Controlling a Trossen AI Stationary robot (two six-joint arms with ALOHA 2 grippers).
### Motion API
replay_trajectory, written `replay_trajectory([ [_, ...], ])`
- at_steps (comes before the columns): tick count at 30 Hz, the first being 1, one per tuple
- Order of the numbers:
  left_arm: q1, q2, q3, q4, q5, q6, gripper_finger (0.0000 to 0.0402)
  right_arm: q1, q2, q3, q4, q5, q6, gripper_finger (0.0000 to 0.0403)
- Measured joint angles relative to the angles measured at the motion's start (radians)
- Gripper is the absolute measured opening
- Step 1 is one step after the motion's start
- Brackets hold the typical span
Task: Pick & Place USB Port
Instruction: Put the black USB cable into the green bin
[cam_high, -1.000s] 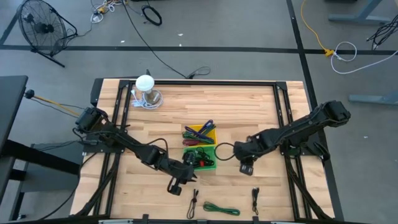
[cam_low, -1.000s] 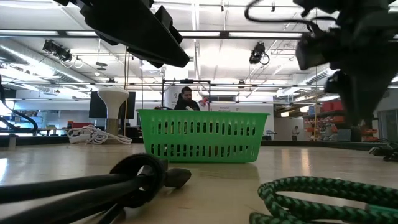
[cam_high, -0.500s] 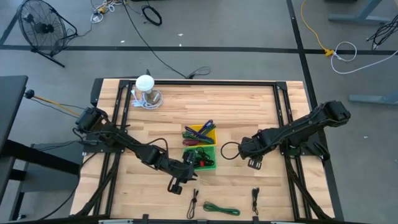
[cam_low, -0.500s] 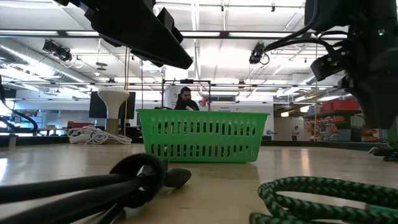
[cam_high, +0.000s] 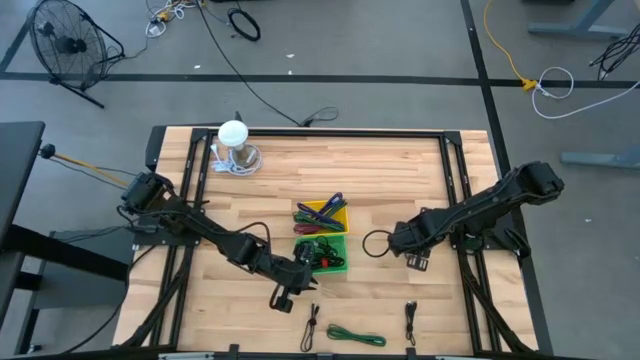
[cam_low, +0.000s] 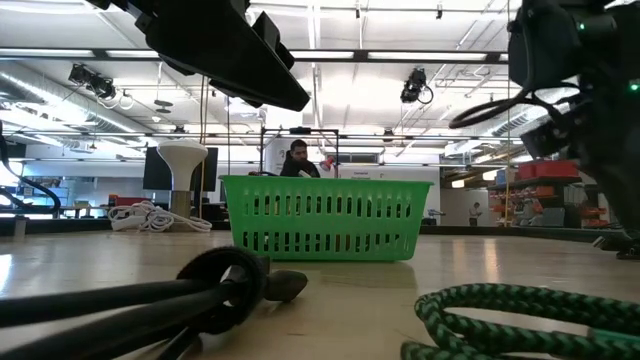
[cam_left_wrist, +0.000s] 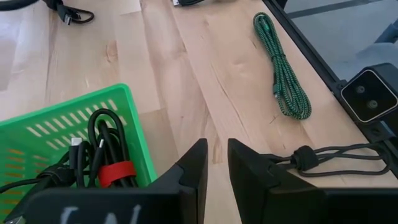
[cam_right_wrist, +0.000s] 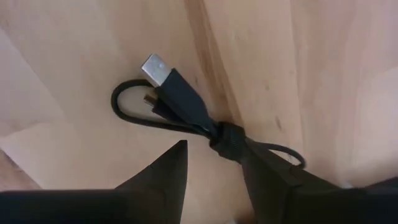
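A bundled black USB cable lies on the wooden table near its front edge. In the right wrist view its tie and metal plug show just beyond the fingers. My right gripper hangs open above the table, on the far side of this cable, and holds nothing. The green basket with black cables stands mid-table, a yellow basket behind it. My left gripper waits near the green basket's front left corner, its fingers almost together and empty.
A green braided cable and another black bundled cable lie at the front edge, both also in the left wrist view. A white lamp and a white cable coil stand at the far left.
My right gripper has moved toward the table's right edge, away from the green basket. In the low view it has slid to the picture's right side. Nothing on the table has moved.
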Motion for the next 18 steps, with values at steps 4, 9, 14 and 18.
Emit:
replay_trajectory([
  [4,0.0,0.0,0.0,0.0,0.0,0.0,0.0069,0.0,0.0,-0.035,0.04,-0.012,0.0,0.0151],
  [9,0.0,0.0,0.0,0.0,0.0,0.0,0.0069,0.0,-0.001,-0.087,0.117,-0.009,-0.011,0.0151],
  [14,0.0,0.0,0.0,0.0,0.0,0.001,0.0069,0.001,-0.004,-0.107,0.147,-0.001,0.001,0.0151],
  [18,0.0,0.0,0.0,0.0,0.0,0.001,0.0069,0.0,-0.002,-0.094,0.162,0.002,0.037,0.0151],
])
